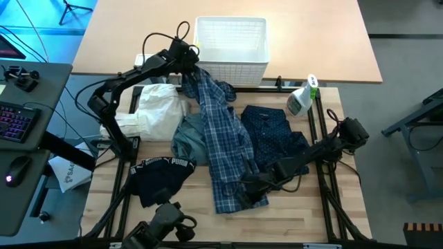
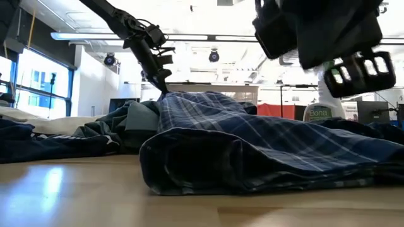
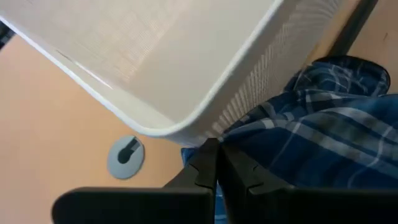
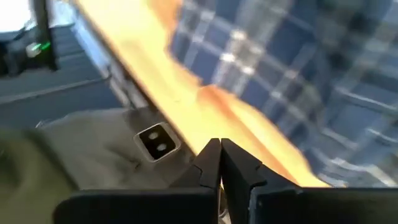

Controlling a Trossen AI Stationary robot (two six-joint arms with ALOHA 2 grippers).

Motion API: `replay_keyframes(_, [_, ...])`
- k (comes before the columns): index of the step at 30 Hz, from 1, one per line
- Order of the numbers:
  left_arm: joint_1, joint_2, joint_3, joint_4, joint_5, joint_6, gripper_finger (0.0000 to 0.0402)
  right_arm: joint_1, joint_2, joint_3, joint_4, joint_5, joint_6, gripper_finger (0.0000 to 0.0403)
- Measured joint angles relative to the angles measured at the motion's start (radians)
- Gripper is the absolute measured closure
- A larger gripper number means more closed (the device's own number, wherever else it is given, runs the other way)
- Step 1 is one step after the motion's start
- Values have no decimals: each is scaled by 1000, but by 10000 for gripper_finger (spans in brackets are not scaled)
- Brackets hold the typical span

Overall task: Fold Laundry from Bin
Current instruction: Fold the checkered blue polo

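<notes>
The plaid shirt is soft blue-and-white checked cloth, stretched in a long wrinkled band across the middle of the wooden table, from the far edge toward the near edge. The left gripper has its fingers pressed together on the far end of this shirt, just beside the bin, and holds that end up; in the low view the cloth rises to a point there. The bin is white hard plastic with a smooth solid rim and fine lattice walls, and it stands at the far edge of the table. Its inside looks bare from above.

The right gripper is at the near end of the shirt, near the near edge of the table, with its fingers closed. If cloth is caught between them I cannot tell, because the right wrist view is blurred and shows only closed dark fingers over wood and plaid.

The white cloth lies crumpled near the left edge. The grey-green top is partly under the shirt. The dotted navy trousers lie flat on the right side. The black piece with Puma lettering lies toward the near left corner. A spray bottle stands near the far right corner.
</notes>
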Motion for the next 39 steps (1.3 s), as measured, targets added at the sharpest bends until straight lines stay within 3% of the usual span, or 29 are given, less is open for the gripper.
replay_keyframes(6, [-3, 6, 0, -3, 11, -8, 401, -2, -8, 0, -47, 7, 68, 329])
replay_keyframes(11, [2, 6, 0, -18, 35, -2, 378, -4, -7, 0, -218, 111, 108, 276])
replay_keyframes(14, [13, 3, 4, -80, 13, 24, 336, -10, 27, 0, -282, 130, 121, 275])
replay_keyframes(17, [17, -6, 41, -183, -16, 2, 289, -9, 78, 0, -210, 113, 78, 283])
replay_keyframes(23, [-27, -129, 63, -230, -8, -53, 245, 70, 205, 8, -14, -38, 104, 338])
replay_keyframes(29, [-144, -313, 64, -229, -7, -84, 252, 186, 205, -2, 157, -57, 146, 398])
replay_keyframes(33, [-263, -414, 64, -235, -6, -143, 259, 228, 103, -1, 132, 49, 164, 375])
replay_keyframes(39, [-526, -499, 65, -262, -57, -293, 268, 242, -96, -1, -145, 227, 10, 315])
